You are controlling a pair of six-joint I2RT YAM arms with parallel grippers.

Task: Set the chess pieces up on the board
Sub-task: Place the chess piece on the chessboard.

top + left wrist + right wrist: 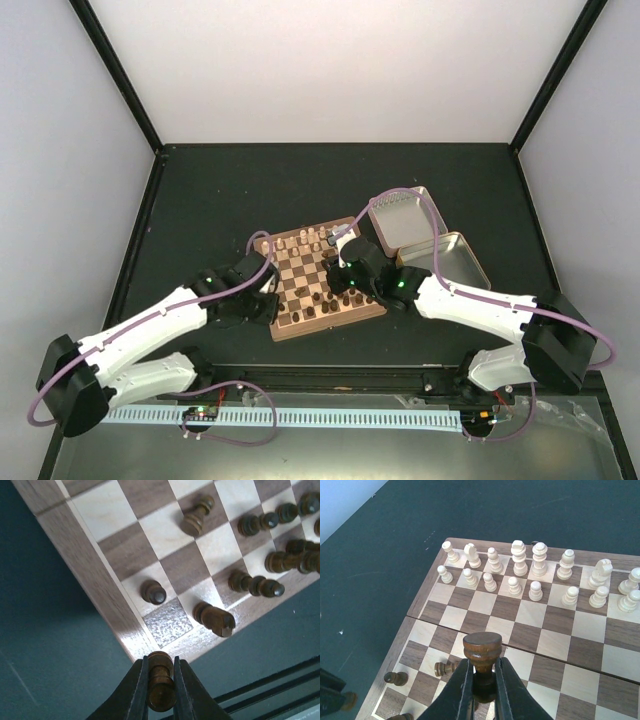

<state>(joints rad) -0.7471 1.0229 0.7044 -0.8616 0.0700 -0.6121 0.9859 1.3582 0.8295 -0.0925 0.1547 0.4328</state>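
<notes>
- Left gripper (161, 666) pinches a dark brown turned wooden chessman (161, 685) at a corner of the chequered brown wooden board (75, 545).
- Right gripper (482, 676) clamps a dark round-topped wooden piece (482, 647) over mid-board.
- Pale cream chessmen (519, 555) stand in two rows at its 12 o'clock.
- Loose dark pieces (396, 678) sit at its 8 o'clock.

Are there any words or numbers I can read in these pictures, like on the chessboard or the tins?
None can be read.
The board: plain squares and a plain rim, with no letters or numbers.
The chess pieces: no marks.
The tin halves: no label shows.
</notes>
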